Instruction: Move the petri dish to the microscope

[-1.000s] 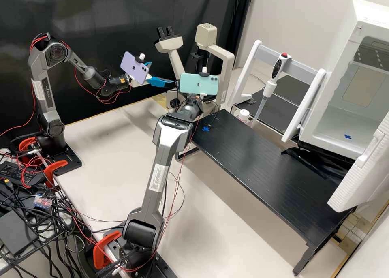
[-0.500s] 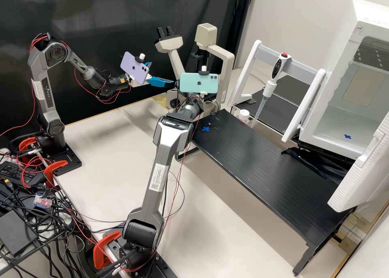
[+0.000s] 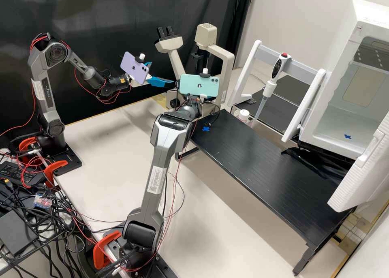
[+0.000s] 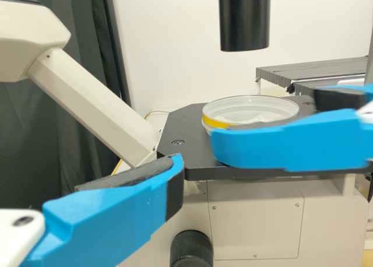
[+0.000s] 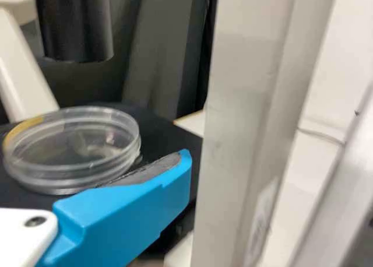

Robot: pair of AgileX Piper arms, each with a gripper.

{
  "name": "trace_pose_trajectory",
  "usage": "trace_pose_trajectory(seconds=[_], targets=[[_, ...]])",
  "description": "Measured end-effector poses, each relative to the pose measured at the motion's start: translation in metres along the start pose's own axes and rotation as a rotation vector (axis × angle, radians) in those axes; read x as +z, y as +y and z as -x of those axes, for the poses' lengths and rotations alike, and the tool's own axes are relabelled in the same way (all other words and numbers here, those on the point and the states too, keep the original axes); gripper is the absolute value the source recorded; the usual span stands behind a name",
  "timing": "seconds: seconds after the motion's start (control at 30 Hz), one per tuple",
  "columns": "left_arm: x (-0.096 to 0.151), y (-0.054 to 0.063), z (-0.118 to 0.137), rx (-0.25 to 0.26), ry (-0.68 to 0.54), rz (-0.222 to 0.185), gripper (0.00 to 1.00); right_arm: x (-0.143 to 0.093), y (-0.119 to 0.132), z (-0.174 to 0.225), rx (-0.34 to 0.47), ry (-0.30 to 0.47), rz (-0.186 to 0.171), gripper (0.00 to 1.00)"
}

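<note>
Lab, robotics rig set up inside it. Giveaway is the microscope (image 3: 169, 45) by my arms (image 3: 159, 176): twin eyepieces, lamp head, black stage. A clear round petri dish (image 5: 76, 144) with a yellow band sits on that stage. Pipette (image 3: 276, 72) with a red button hangs on a white-and-grey rack (image 3: 252, 65); small white-capped bottle (image 3: 243, 114) near its tip. White cabinet (image 3: 364, 16) at the side, door open, blue cross mark (image 3: 347, 136) on its floor. Low black bench (image 3: 263, 164) over a pale table (image 3: 117, 144). Robotics part: orange clamps (image 3: 106, 249) at my bases, bare circuit board (image 3: 42, 202), cable tangle (image 3: 52, 237). Black curtain (image 3: 117, 10) behind.
</note>
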Motion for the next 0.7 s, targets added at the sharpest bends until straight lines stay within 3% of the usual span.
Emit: trace_pose_trajectory(seconds=[0.1,0.33,0.53,0.7], targets=[[0.0,0.0,0.0,0.0,0.0,0.0,1.0,-0.006,0.003,0.022,0.02,0.019,0.026,1.0],[0.0,0.0,0.0,0.0,0.0,0.0,1.0,-0.005,-0.004,0.072,0.061,0.069,0.035,1.0],[0.0,0.0,0.0,0.0,0.0,0.0,1.0,-0.001,0.0,0.119,0.183,0.149,0.073,1.0],[0.0,0.0,0.0,0.0,0.0,0.0,1.0,0.019,0.0,0.159,0.297,0.158,0.081,1.0]])
